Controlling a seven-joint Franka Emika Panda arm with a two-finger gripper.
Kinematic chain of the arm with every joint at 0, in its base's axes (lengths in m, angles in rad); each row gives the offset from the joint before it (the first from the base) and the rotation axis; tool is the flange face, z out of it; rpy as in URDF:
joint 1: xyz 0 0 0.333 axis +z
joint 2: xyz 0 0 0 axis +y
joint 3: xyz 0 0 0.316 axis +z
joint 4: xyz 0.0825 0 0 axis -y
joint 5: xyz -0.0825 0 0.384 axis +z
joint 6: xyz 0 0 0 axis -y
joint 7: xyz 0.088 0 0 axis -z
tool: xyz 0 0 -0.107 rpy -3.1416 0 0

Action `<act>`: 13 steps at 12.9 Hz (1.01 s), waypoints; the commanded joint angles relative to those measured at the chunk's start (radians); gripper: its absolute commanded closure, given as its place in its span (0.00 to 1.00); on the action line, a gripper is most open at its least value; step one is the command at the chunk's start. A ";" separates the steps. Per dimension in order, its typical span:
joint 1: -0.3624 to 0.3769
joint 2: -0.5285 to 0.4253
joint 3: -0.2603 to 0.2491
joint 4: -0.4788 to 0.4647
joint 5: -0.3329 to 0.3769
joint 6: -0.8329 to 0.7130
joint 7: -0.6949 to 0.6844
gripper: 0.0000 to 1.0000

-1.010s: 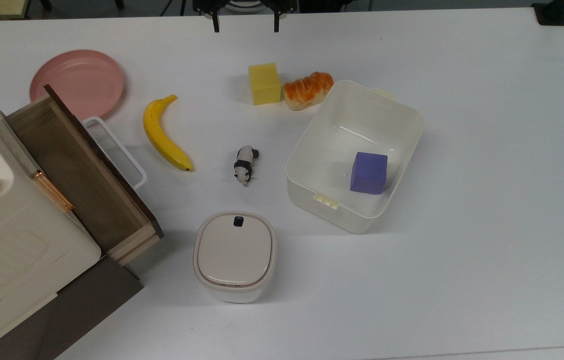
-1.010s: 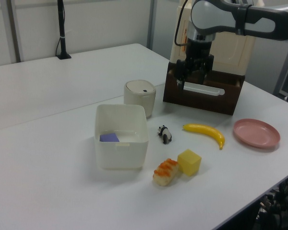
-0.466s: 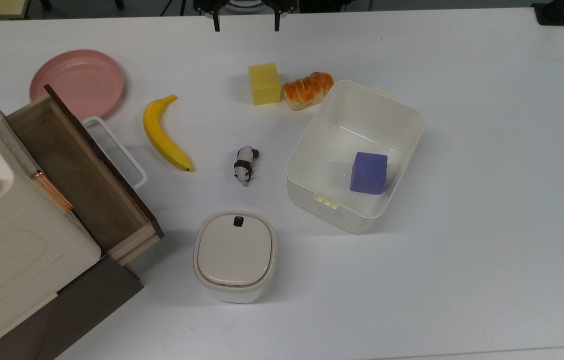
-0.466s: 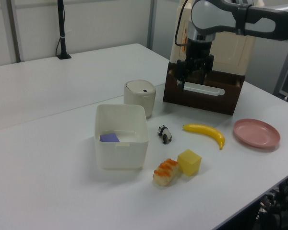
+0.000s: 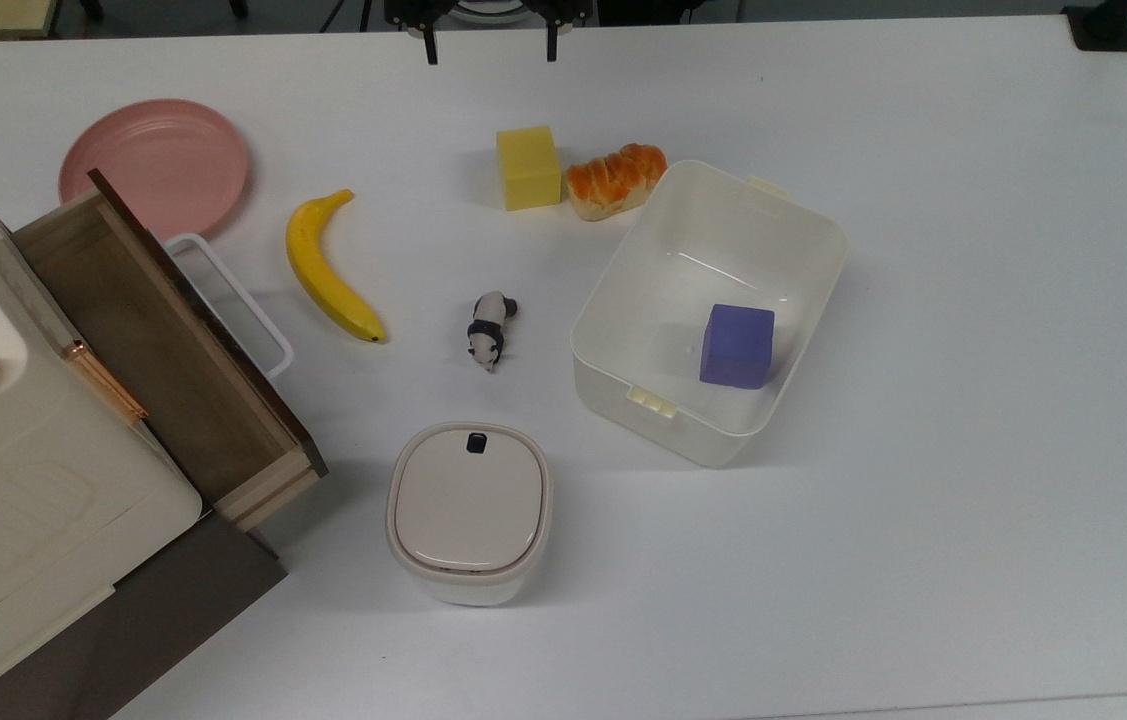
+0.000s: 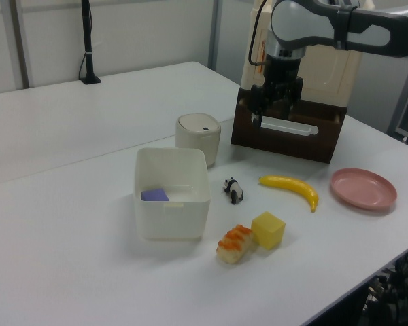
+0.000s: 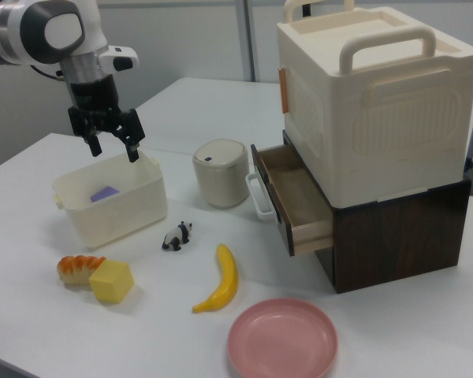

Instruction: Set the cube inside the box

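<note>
The yellow cube [image 5: 528, 167] rests on the white table, touching a bread roll [image 5: 615, 179]; it also shows in the left view [image 6: 268, 229] and the right view [image 7: 111, 282]. The cream-white box [image 5: 623, 250] stands just beyond the roll, open-topped, with a purple-blue cube [image 5: 737, 345] inside. The box's wall shows in the left view [image 6: 173, 217] and the right view [image 7: 118, 209]. My gripper [image 5: 492, 48] hangs open and empty, high above the table, at the top view's upper edge behind the yellow cube. It also appears in the left view [image 6: 273, 112] and the right view [image 7: 113, 148].
A banana [image 5: 328, 268], a small panda figure [image 5: 490, 329], a pink plate [image 5: 155, 165] and a lidded beige container [image 5: 469, 510] lie around the top view's middle and left. An open wooden drawer [image 5: 158, 345] juts from a cabinet under a cream case [image 7: 370, 102].
</note>
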 commanded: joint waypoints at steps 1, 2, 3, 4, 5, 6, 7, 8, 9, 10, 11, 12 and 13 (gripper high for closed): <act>0.010 -0.020 -0.008 -0.010 0.003 -0.047 -0.075 0.00; 0.008 -0.020 -0.008 -0.008 0.003 -0.064 -0.079 0.00; 0.008 -0.020 -0.008 -0.008 0.003 -0.065 -0.079 0.00; 0.010 -0.020 -0.008 -0.008 0.003 -0.065 -0.079 0.00; 0.010 -0.021 -0.008 -0.010 0.003 -0.066 -0.079 0.00; 0.010 -0.020 -0.008 -0.010 0.003 -0.066 -0.079 0.00; 0.010 -0.020 -0.008 -0.008 0.003 -0.066 -0.079 0.00; 0.010 -0.023 -0.008 -0.014 0.003 -0.066 -0.079 0.00; 0.010 -0.026 -0.008 -0.019 0.003 -0.066 -0.081 0.00; 0.008 -0.027 -0.008 -0.019 0.003 -0.065 -0.081 0.00; 0.005 -0.035 -0.008 -0.022 0.003 -0.065 -0.081 0.00; 0.007 -0.044 -0.008 -0.042 0.003 -0.060 -0.082 0.00; 0.010 -0.049 -0.006 -0.049 0.003 -0.061 -0.082 0.00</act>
